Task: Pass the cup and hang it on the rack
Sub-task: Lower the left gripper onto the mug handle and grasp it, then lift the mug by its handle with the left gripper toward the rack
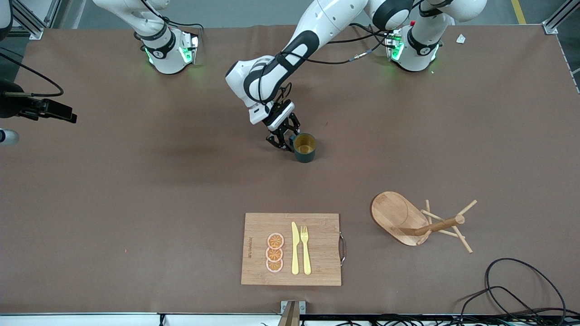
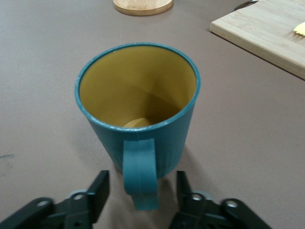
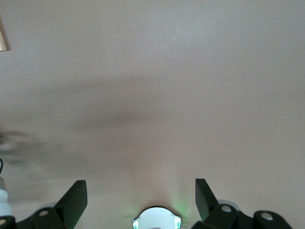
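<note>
right gripper (image 3: pixel 141 198) waited over bare table, jaws wide, empty | left gripper (image 1: pixel 283 141) mid-table, jaws part-open astride the cup (image 1: pixel 304 147) handle, not yet clamped | step: pickup; next: close, lift, pass | rack (image 1: pixel 419 222) upright near front edge

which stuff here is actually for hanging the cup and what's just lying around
For the job: cup, with the left gripper open around its handle; rack, standing upright; right gripper, waiting, open.

Lying about: cutting board, knife, fork, orange slices, cables.
</note>
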Available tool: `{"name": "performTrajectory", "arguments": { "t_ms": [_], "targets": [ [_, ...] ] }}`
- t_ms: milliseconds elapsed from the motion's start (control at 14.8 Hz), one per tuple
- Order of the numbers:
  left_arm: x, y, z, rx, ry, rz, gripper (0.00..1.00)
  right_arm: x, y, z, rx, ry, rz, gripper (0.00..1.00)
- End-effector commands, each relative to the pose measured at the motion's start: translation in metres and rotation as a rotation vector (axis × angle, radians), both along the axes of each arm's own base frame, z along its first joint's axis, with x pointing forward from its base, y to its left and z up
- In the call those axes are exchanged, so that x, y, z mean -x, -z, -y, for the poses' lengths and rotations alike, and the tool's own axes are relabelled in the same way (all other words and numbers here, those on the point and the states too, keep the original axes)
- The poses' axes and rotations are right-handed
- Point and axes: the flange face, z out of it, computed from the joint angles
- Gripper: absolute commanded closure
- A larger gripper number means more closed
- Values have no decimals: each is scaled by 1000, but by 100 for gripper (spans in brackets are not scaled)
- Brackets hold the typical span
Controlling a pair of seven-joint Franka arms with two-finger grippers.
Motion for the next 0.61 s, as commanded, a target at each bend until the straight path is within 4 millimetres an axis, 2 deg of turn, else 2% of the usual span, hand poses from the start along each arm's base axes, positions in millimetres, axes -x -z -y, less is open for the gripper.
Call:
{"name": "performTrajectory", "arguments": {
  "t_ms": [0,68,271,339,542],
  "targets": [
    [-6,-4,4,8,11,24,87,4,-5,-6,-6,-4,-4,0],
    [-8,-7,5,11,10,25,94,8,-7,-8,-6,-7,1,0],
    [-20,-37,6,43,3,21,96,26,-17,-12,-5,-16,45,0],
    [-37,-56,0,70,-21,3,96,28,-21,-12,-5,-16,54,0],
    [-67,-99,-8,169,-50,-72,97,37,-32,-15,-5,-21,63,0]
  ]
}}
